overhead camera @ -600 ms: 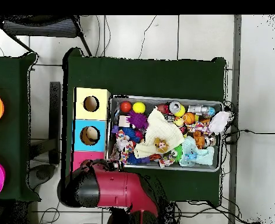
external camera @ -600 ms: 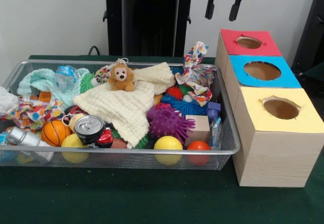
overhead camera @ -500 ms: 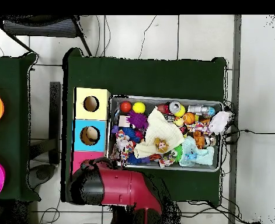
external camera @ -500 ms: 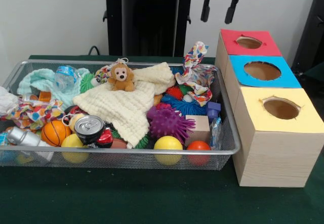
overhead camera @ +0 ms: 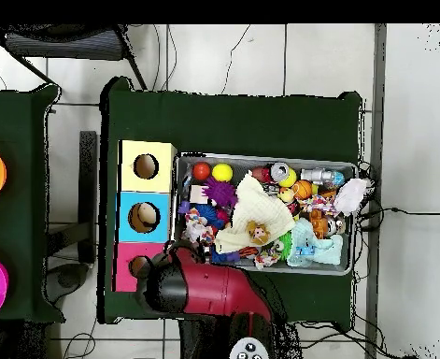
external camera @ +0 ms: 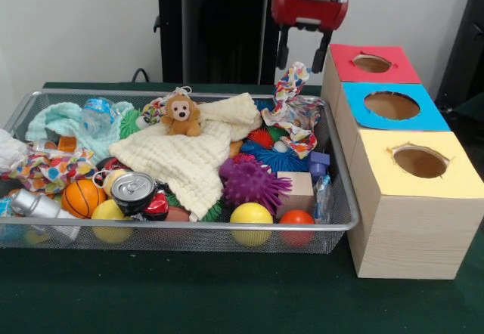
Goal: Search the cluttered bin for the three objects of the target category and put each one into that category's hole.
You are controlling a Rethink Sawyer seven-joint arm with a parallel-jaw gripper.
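Note:
The wire mesh bin point(external camera: 189, 227) is full of clutter; it also shows in the overhead view point(overhead camera: 261, 156). One dotted cloth point(external camera: 295, 111) stands bunched up at the bin's far right end. A second dotted cloth point(external camera: 45, 169) lies at the left end. A third point(external camera: 153, 109) peeks out behind the toy monkey. My gripper point(external camera: 302, 68) is open and empty, hanging just above the far-right dotted cloth. The round hole point(external camera: 420, 162) is in the yellow-topped box point(external camera: 412, 198), nearest the camera; the hole also shows in the overhead view point(overhead camera: 146, 166). In the overhead view the arm point(overhead camera: 205, 290) hides the gripper.
A cream waffle cloth point(external camera: 181, 156), a toy monkey point(external camera: 181, 115), a mint-green cloth point(external camera: 64, 119), a purple spiky ball point(external camera: 253, 183), a can point(external camera: 132, 190) and several balls fill the bin. The blue-topped box point(external camera: 391, 106) and red-topped box point(external camera: 370, 63) stand behind the yellow one.
The gripper has moved down and to the left in the front view, from above the red-topped box to over the dotted cloth at the bin's far right. Nothing in the bin has moved.

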